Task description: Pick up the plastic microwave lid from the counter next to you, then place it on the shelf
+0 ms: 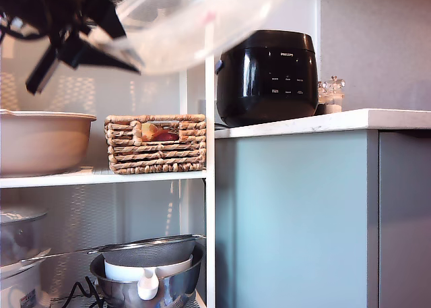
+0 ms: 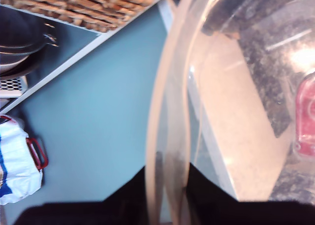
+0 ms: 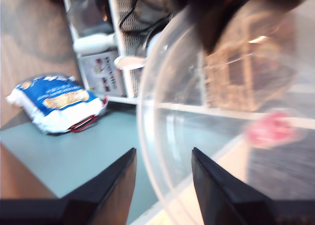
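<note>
The lid point(image 1: 202, 25) is in the air, up beside the top of the cooker point(image 1: 267, 75) and on the rack side of it. In the exterior view it is only a pale blur cut off by the frame's upper edge. A dark, smeared arm point(image 1: 67, 32) reaches it from farther off the cooker; I cannot tell which arm it is.

My first tool point(image 2: 167, 195) is clamped narrow on the lid's point(image 2: 236, 87) rolled rim, its fingers mostly cut off. The red spot point(image 2: 306, 116) shows at the edge. My second tool point(image 3: 162, 185) stands wide, the lid point(image 3: 206, 136) rim running through the gap; whether it touches either finger is unclear.

The cooker sits on the worktop point(image 1: 337, 122). Beside and below the cooker, on the shelf point(image 1: 101, 178), a basket point(image 1: 156, 144) holds something orange-red, seen only through its handle slot. Farther from the cooker is a beige bowl point(image 1: 40, 143), contents hidden. Lower down, a steel bowl point(image 1: 148, 288) holds a white bowl and a white scoop under a strainer point(image 1: 151, 251).
</note>
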`<act>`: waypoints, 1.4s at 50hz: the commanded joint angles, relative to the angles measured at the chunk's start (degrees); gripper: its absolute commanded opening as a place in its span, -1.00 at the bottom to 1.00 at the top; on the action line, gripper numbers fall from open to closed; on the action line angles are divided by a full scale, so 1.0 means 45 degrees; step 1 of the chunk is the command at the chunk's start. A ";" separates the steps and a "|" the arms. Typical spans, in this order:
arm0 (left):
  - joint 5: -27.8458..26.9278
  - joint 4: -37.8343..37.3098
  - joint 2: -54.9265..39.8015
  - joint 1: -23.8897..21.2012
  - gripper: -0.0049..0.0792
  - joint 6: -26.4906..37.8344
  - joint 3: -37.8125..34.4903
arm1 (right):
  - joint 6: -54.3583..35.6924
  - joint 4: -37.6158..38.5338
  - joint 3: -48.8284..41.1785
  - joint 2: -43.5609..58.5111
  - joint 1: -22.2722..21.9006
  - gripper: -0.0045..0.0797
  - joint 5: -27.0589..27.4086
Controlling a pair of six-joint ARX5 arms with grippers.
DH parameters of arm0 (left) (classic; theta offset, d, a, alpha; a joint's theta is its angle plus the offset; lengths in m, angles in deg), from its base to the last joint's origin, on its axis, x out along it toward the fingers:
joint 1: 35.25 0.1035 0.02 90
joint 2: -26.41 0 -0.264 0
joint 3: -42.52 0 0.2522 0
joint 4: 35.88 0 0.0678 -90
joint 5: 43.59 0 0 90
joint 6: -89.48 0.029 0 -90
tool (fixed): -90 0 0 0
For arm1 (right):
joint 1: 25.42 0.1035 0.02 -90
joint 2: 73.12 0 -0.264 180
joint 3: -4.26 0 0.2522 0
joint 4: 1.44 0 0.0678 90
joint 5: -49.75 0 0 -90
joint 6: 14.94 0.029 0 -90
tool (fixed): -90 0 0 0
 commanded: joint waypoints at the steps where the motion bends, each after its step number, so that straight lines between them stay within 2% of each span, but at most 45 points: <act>1: 0.0131 0.0408 0.0049 0.0092 -0.93 0.0087 -0.0039 | 0.0335 -0.0233 0.0486 -0.0175 0.0272 -0.14 0.0107; 4: 0.0325 0.0418 0.0039 0.0180 -0.93 0.0083 -0.0039 | 0.0801 -0.0588 0.0889 -0.0175 0.0515 -0.16 0.0160; 6: 0.0442 0.0418 0.0039 0.0243 -0.93 0.0073 -0.0039 | 0.1413 -0.0719 0.1122 -0.0180 0.0612 -0.25 0.0165; 9: 0.0602 0.0413 0.0039 0.0335 -0.93 0.0063 -0.0039 | 0.2497 -0.0797 0.1399 -0.0267 0.0661 -0.54 0.0151; 12: 0.0714 0.0384 0.0039 0.0447 -0.93 0.0049 -0.0039 | 0.3750 -0.0816 0.1613 -0.0374 0.0656 -0.96 0.0136; 13: 0.0724 0.0374 0.0039 0.0481 -0.93 0.0049 -0.0039 | 0.4197 -0.0801 0.1671 -0.0432 0.0656 -0.90 0.0136; 19: 0.0908 0.0291 0.0039 0.0646 -0.93 0.0053 -0.0039 | 0.7650 -0.0131 0.1763 -0.0923 0.0437 -0.92 0.0136; 24: 0.0903 0.0282 0.0039 0.0865 -0.93 0.0049 -0.0039 | 0.9078 0.0330 0.1753 -0.1501 -0.0117 -0.92 0.0131; 28: 0.0903 0.0282 0.0039 0.1025 -0.93 0.0053 -0.0039 | 0.9073 0.0738 0.1724 -0.1914 -0.0709 -0.92 0.0092; 32: 0.0899 0.0262 0.0039 0.1161 -0.93 0.0053 -0.0039 | 0.9039 0.1258 0.1651 -0.2200 -0.1331 -0.92 -0.0510; 39: 0.0899 0.0248 0.0039 0.1311 -0.93 0.0049 -0.0039 | 0.8680 0.2025 0.1404 -0.2492 -0.3230 -0.92 -0.1569; 43: 0.0903 0.0214 0.0039 0.1413 -0.93 -0.0015 -0.0039 | 0.8510 0.2458 0.1214 -0.2511 -0.4405 -0.92 -0.2569; 50: 0.0976 0.0126 0.0044 0.1515 -0.93 -0.0743 -0.0039 | 0.7922 0.3361 0.0704 -0.2511 -0.6144 -0.92 -0.4391; 57: 0.1360 -0.0083 0.0044 0.1545 -0.93 -0.1588 -0.0039 | 0.7252 0.3895 0.0024 -0.2516 -0.7291 -0.92 -0.5265; 70: 0.2438 -0.0457 0.0044 0.1545 -0.93 -0.2846 -0.0039 | 0.5935 0.5955 -0.2142 -0.2778 -0.9554 -0.92 -0.7951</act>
